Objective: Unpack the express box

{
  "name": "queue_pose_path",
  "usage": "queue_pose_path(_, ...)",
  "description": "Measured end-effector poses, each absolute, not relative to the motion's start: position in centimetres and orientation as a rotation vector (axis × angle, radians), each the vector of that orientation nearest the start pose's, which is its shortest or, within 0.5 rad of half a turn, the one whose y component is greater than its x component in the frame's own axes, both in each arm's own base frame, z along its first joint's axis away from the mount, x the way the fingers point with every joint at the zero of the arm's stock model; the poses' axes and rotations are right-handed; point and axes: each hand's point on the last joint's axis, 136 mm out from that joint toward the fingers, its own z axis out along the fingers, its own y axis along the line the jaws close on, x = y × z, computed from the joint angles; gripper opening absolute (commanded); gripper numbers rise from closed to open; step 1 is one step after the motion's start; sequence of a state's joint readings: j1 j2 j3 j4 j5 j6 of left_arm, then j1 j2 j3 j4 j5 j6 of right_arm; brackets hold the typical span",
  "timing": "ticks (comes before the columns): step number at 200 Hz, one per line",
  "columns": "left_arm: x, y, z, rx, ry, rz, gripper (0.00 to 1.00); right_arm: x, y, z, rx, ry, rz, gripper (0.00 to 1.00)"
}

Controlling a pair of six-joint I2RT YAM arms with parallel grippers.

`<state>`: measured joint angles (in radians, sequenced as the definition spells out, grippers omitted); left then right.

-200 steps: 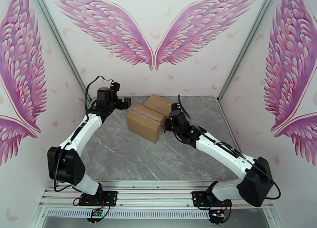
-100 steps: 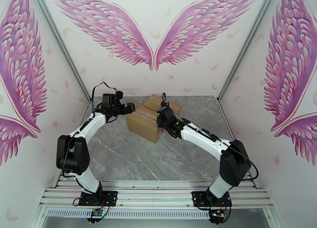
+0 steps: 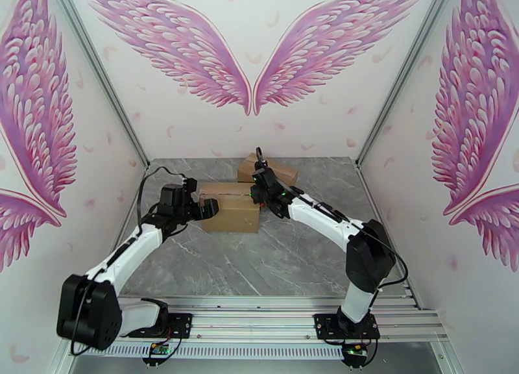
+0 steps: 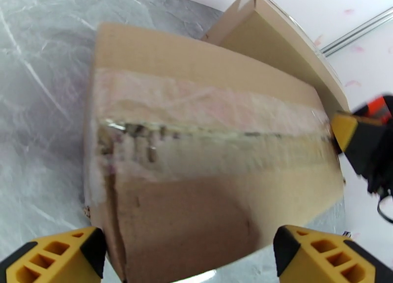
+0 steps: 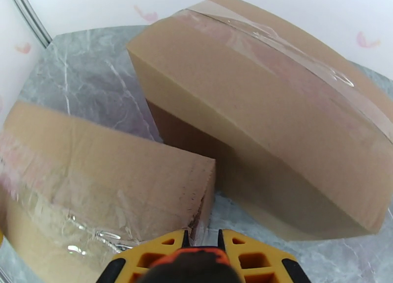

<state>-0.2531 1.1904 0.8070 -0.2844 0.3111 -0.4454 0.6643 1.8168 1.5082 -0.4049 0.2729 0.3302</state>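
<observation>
Left gripper (image 4: 186,249): jaws spread wide, one yellow fingertip (image 4: 73,252) on each side of the near end of the front cardboard box (image 4: 216,146), around it but with no grip visible. In the top view the same gripper (image 3: 204,208) sits at the box's left end.

Right gripper (image 5: 203,237): jaws narrow, fingers close together and closed on an orange-and-black object (image 5: 196,259) lodged between them; what the object is cannot be told. The fingertips are just beside the right-hand upper corner of the front box (image 5: 113,181). From above, this gripper (image 3: 258,188) lies at the box's far right corner.

Front cardboard box (image 3: 228,211): upright on the grey marble-patterned tabletop (image 3: 259,265), between the two grippers, flaps closed. A strip of clear tape (image 4: 211,127) runs along its top seam, rough and wrinkled along the centre line. The cardboard at the near left edge is ragged.

Rear cardboard box (image 5: 275,112): closed, with smooth clear tape along its top, standing just behind the front box (image 3: 272,169). Whether the two touch cannot be told.

Back wall (image 3: 250,57): white, painted with pink wings.
</observation>
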Motion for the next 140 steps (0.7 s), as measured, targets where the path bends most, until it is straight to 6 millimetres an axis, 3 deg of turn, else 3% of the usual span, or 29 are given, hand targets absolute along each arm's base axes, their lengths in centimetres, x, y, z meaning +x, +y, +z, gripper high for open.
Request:
queue_pose_path(26, 31.1, -13.2, 18.5, -0.086, 2.272, -0.666, 0.99, 44.7, 29.6, 20.0, -0.253, 2.236, 0.242, 0.0)
queue_pose_path(64, 31.5, -9.6, 22.7, -0.176, 2.164, -0.563, 0.99, 44.0, 29.8, 21.0, -0.237, 2.224, 0.276, 0.0)
queue_pose_path(85, 33.3, -7.5, 26.0, -0.204, 2.104, -0.531, 0.99, 42.7, 28.8, 22.0, -0.207, 2.221, 0.299, 0.0)
queue_pose_path(109, 36.9, -6.6, 28.6, -0.178, 2.09, -0.513, 0.99, 40.9, 27.4, 23.6, -0.171, 2.204, 0.329, 0.0)
queue_pose_path(124, 39.5, -6.9, 28.8, -0.138, 2.108, -0.524, 0.98, 39.7, 26.5, 24.5, -0.162, 2.193, 0.341, 0.0)
queue_pose_path(140, 42.2, -7.7, 27.6, -0.095, 2.156, -0.553, 0.97, 38.4, 25.8, 25.0, -0.167, 2.181, 0.346, 0.0)
